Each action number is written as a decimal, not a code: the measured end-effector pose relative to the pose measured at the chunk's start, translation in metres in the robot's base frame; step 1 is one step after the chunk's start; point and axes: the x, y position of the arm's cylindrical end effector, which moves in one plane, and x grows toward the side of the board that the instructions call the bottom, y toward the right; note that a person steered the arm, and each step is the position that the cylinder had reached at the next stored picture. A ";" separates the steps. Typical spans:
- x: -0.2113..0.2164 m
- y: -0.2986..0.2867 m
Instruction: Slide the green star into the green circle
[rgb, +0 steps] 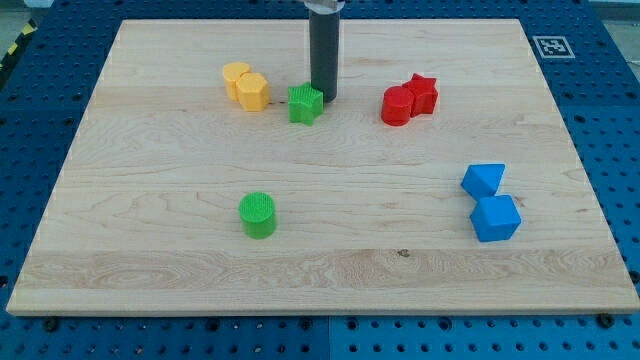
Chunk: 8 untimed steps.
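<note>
The green circle (258, 214) sits nearest the camera, on the near left part of the wooden board (330, 270), and nothing is touching it yet. My tip (325, 97) has no hand to open or close; it is just a rod, standing right at the far right side of the green star (305, 103), touching it or almost. The star is well apart from the circle, so the push is mostly left to do, with yellow blocks (246, 86) left, red blocks (409, 99) right and blue blocks (491, 202) near right.
</note>
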 end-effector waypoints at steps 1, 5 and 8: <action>0.022 -0.002; -0.002 -0.054; 0.058 -0.042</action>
